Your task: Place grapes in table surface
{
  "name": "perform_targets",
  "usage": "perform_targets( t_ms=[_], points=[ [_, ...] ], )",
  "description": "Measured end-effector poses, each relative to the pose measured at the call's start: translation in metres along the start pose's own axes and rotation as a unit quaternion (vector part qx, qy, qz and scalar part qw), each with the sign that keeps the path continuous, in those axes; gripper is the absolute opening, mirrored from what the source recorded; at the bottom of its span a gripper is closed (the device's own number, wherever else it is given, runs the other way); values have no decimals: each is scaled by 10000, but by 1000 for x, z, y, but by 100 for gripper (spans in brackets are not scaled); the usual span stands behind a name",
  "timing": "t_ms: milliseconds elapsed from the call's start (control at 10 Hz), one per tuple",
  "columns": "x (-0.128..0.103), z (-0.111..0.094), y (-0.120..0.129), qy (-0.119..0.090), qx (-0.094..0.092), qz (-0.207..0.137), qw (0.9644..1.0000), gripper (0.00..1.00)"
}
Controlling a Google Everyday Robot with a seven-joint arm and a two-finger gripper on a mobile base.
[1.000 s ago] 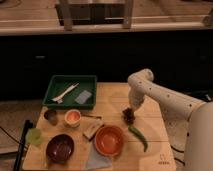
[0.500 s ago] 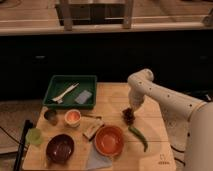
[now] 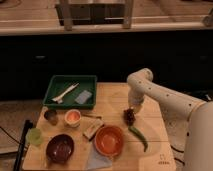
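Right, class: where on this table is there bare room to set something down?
Bare table lies between the tray and the arm, and right of the chili. The front left is crowded with bowls and cups. The pincer sits over the grapes mid-table.

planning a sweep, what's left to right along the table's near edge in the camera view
green cup, dark bowl, orange bowl, green chili; jaws hang at the grapes, just behind that chili
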Motion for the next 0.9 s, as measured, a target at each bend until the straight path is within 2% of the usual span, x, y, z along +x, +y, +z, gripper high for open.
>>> perform_targets(
  t_ms=[900],
  points=[
    [0, -2, 0, -2, -5, -29, 10000, 80]
  ],
)
